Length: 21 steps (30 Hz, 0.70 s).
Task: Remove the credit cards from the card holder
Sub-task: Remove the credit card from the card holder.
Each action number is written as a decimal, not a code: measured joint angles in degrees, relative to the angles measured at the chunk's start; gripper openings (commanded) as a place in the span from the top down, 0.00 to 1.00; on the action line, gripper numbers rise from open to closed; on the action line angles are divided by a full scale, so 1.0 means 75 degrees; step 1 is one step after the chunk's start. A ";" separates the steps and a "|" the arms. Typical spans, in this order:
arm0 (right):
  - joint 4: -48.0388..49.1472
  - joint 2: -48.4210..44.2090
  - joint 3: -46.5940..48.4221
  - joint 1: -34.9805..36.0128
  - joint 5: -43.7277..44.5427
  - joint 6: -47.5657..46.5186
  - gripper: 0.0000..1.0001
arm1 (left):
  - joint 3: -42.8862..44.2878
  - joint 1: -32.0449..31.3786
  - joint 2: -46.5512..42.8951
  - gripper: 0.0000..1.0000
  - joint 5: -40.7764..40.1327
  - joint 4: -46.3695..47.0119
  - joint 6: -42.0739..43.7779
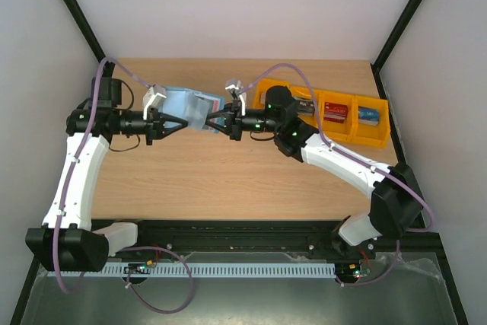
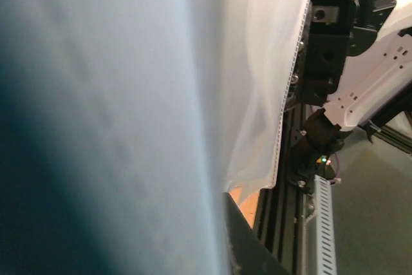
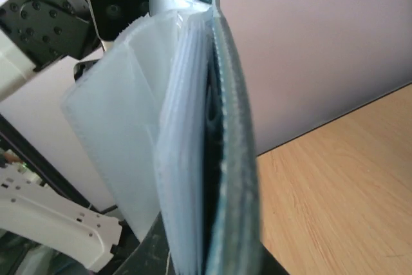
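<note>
The teal-blue card holder (image 1: 194,108) hangs in the air over the back of the table, gripped from both sides. My left gripper (image 1: 183,122) is shut on its left end, and the holder's blue cover (image 2: 129,120) and a clear pocket flap (image 2: 264,62) fill the left wrist view. My right gripper (image 1: 215,122) is shut on its right edge. In the right wrist view the holder (image 3: 235,159) stands edge-on between my fingers, with its pale pockets (image 3: 180,159) fanned to the left. I cannot tell whether a card sits in the dark slit. Loose credit cards lie in the bins: a red one (image 1: 335,112) and a blue one (image 1: 369,116).
A row of orange bins (image 1: 358,141) stands at the back right of the wooden table (image 1: 228,180), just behind the right arm's wrist. Black frame posts rise at the back corners, and a rail runs along the near edge.
</note>
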 measured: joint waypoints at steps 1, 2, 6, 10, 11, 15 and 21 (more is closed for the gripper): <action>0.0064 0.0006 0.0006 0.0079 0.0000 0.0131 0.98 | -0.0015 0.0012 0.0000 0.55 -0.0099 0.0061 -0.0085; 0.0111 0.0006 0.0012 0.0114 0.0038 0.0221 0.98 | -0.0044 0.0041 -0.0012 0.32 -0.0119 0.0178 -0.0163; 0.0166 0.0061 0.0015 0.0149 0.0373 0.0478 0.98 | -0.0157 -0.0020 -0.0114 0.01 -0.0338 0.0647 -0.0653; -0.0111 0.0111 0.0146 0.0385 0.1008 0.0571 0.98 | -0.0195 -0.0169 -0.0114 0.01 -0.0874 0.0935 -0.0959; -0.0251 0.0157 0.0259 0.0472 0.1241 0.0562 0.98 | -0.0192 -0.0219 -0.0114 0.01 -0.1052 0.1005 -0.1023; -0.0796 0.0309 0.0670 0.0673 0.1938 0.0466 0.98 | -0.0189 -0.0393 -0.0082 0.01 -0.1868 0.1309 -0.1306; -0.1381 0.0437 0.1029 0.0793 0.2565 0.0198 0.98 | -0.0192 -0.0679 0.0032 0.01 -0.3299 0.1935 -0.2025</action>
